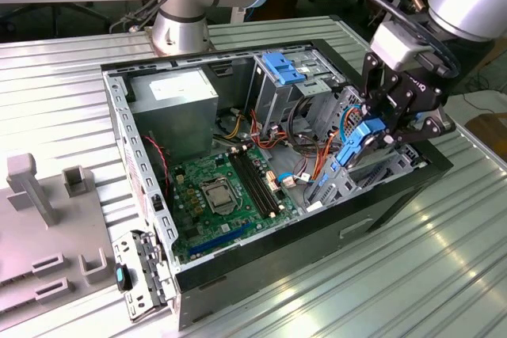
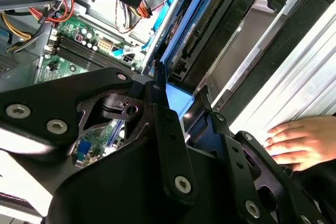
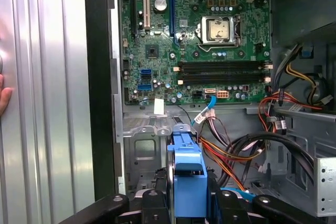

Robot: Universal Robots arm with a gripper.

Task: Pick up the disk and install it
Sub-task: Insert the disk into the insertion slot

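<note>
The disk, a dark drive in a bright blue carrier, hangs on edge over the metal drive bay at the exterior view's right end of the open computer case. My gripper is shut on it from above. In the first wrist view the blue carrier sits between the black fingers, above the bay floor. In the second wrist view the drive's dark side and a blue rail slant down into the bay. How deep its lower end sits is hidden.
Orange, black and blue cables crowd the space beside the bay. A light-blue latch piece tops the metal cage behind. The motherboard lies on the case floor. A person's hand rests on the ribbed table next to the case. Grey fixtures stand at the exterior view's left.
</note>
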